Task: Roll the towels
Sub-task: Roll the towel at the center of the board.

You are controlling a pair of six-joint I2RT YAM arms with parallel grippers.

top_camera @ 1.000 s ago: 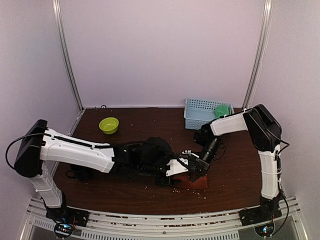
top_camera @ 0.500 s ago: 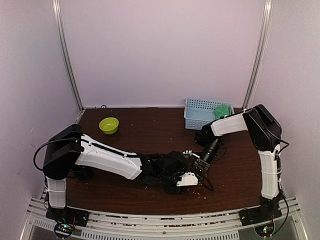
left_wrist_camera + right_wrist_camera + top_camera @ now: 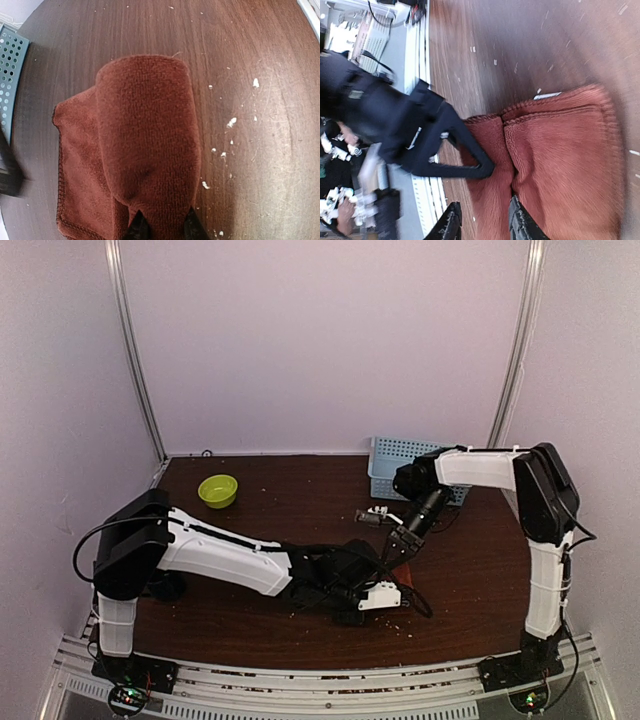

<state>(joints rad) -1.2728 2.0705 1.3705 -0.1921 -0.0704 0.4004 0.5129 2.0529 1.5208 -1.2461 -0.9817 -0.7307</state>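
A rust towel point(image 3: 145, 140) lies on the dark wooden table, its near part rolled into a thick tube over a flat layer. My left gripper point(image 3: 165, 227) is shut on the end of the roll, one black fingertip on each side and the cloth pinched between them. In the right wrist view the same towel point(image 3: 560, 165) spreads below my right gripper point(image 3: 485, 222), which is open and holds nothing. In the top view the left gripper point(image 3: 378, 588) sits low on the table. The right gripper point(image 3: 397, 543) hangs just behind it, and the towel is mostly hidden there.
A light-blue basket point(image 3: 392, 470) stands at the back right, partly behind the right arm. A green bowl point(image 3: 218, 490) sits at the back left. Pale crumbs point(image 3: 231, 121) dot the wood beside the towel. The metal rail point(image 3: 320, 680) runs along the near edge.
The left gripper has closed on the roll's end. The right gripper has opened, let go of the towel and pulled up and back toward the basket.
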